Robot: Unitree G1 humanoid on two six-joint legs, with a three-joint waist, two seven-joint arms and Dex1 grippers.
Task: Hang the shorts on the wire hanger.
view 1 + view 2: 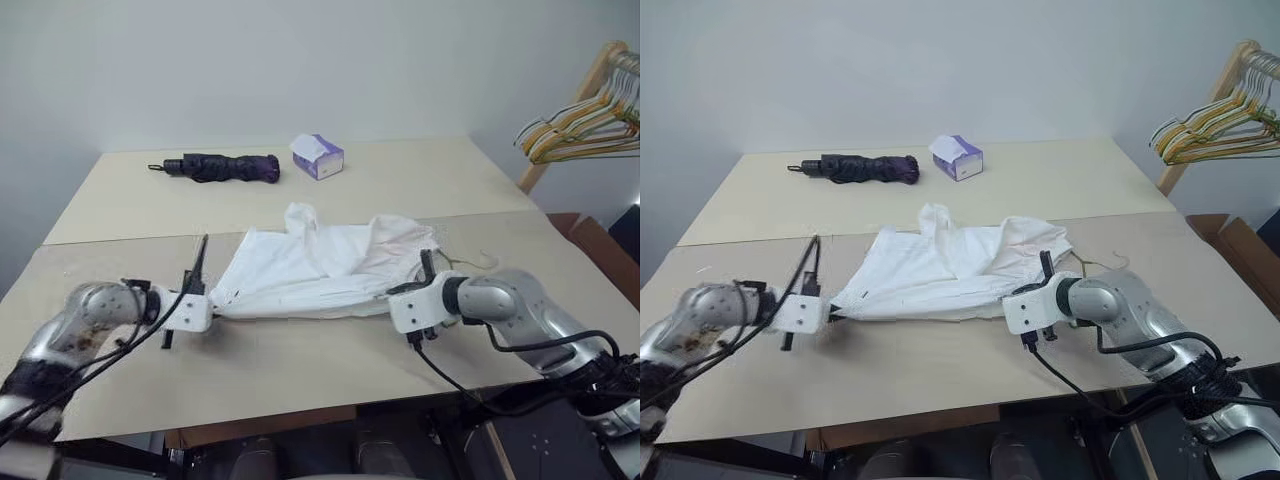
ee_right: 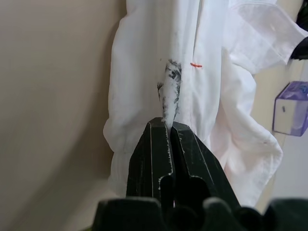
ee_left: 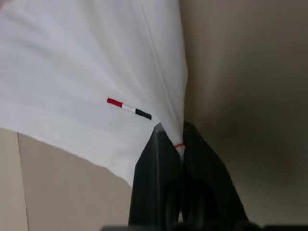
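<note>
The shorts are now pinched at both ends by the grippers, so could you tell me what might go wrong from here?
1. The left gripper pinches only a thin corner of the shorts; it could slip out under tension.
2. The wire hanger lies partly under the cloth beside the right gripper, so lifting may drag or snag it.

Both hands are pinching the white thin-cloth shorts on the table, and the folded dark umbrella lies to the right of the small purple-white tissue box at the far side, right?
Not quite. In the left eye view the folded dark umbrella lies to the left of the small purple-white tissue box. The rest holds: left hand and right hand both pinch the white thin-cloth shorts.
</note>
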